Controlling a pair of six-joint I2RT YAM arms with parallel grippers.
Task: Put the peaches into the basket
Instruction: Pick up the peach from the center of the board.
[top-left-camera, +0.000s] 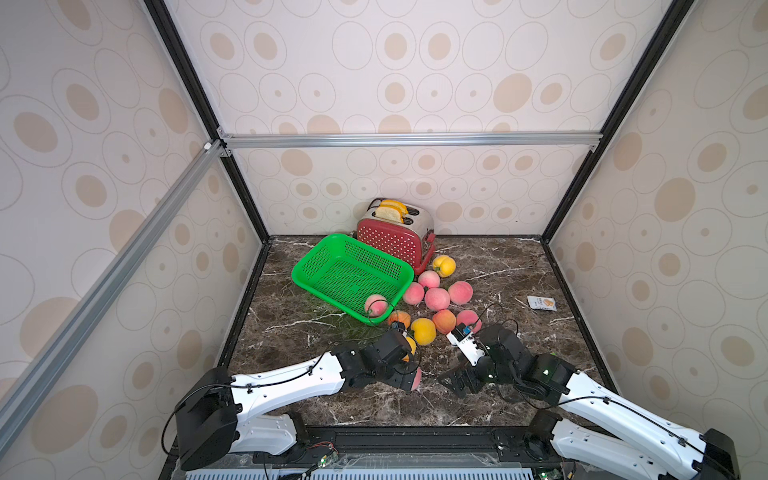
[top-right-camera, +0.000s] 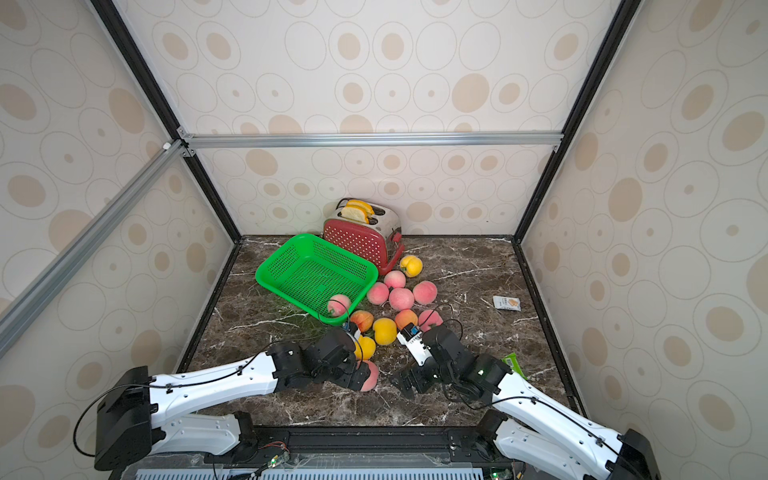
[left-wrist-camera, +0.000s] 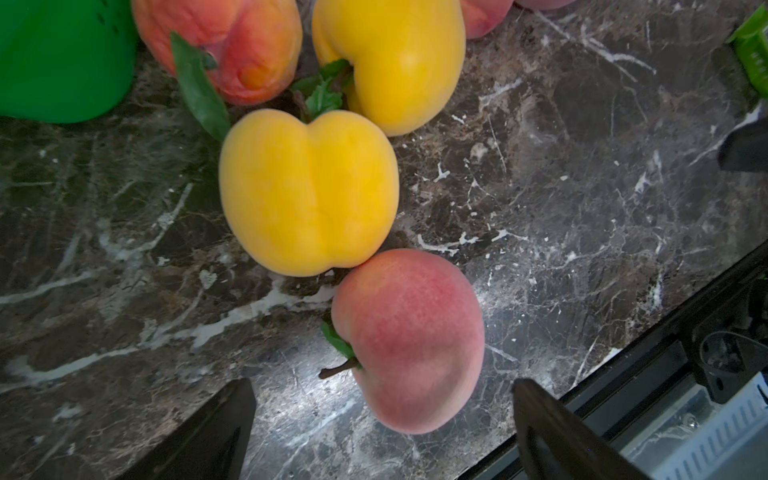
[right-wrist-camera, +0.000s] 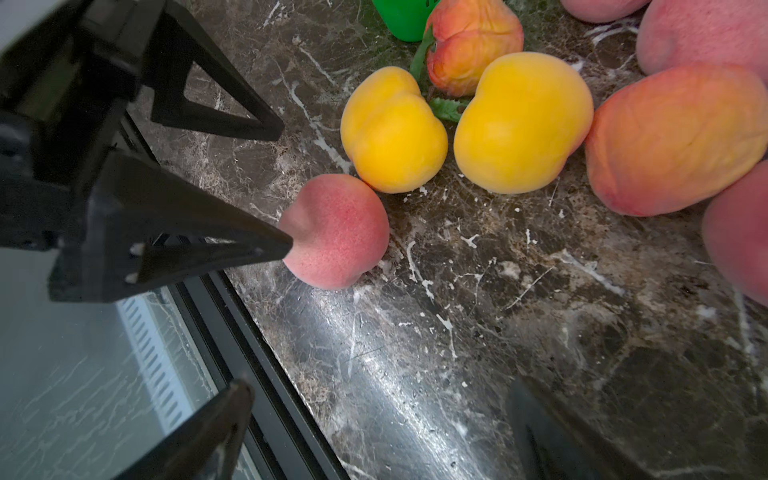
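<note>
The green basket (top-left-camera: 296, 274) (top-right-camera: 259, 274) stands at the back left, with one pink peach (top-left-camera: 376, 305) in its near corner. Several peaches (top-left-camera: 437, 298) lie on the marble to its right and in front. My left gripper (left-wrist-camera: 384, 388) (right-wrist-camera: 282, 187) is open near the front edge. The end of a pink peach (left-wrist-camera: 409, 340) (right-wrist-camera: 338, 230) (top-left-camera: 415, 379) lies between its fingers, one tip at the fruit's side. This peach touches a yellow peach (left-wrist-camera: 307, 191). My right gripper (right-wrist-camera: 380, 388) (top-left-camera: 457, 382) is open over bare marble, holding nothing.
A red dotted toaster (top-left-camera: 395, 241) with bread slices stands behind the basket. A small packet (top-left-camera: 541, 302) lies at the right, and a green wrapper (top-right-camera: 513, 363) beside the right arm. The table's black front rail (right-wrist-camera: 257, 361) runs close under both grippers. Walls enclose three sides.
</note>
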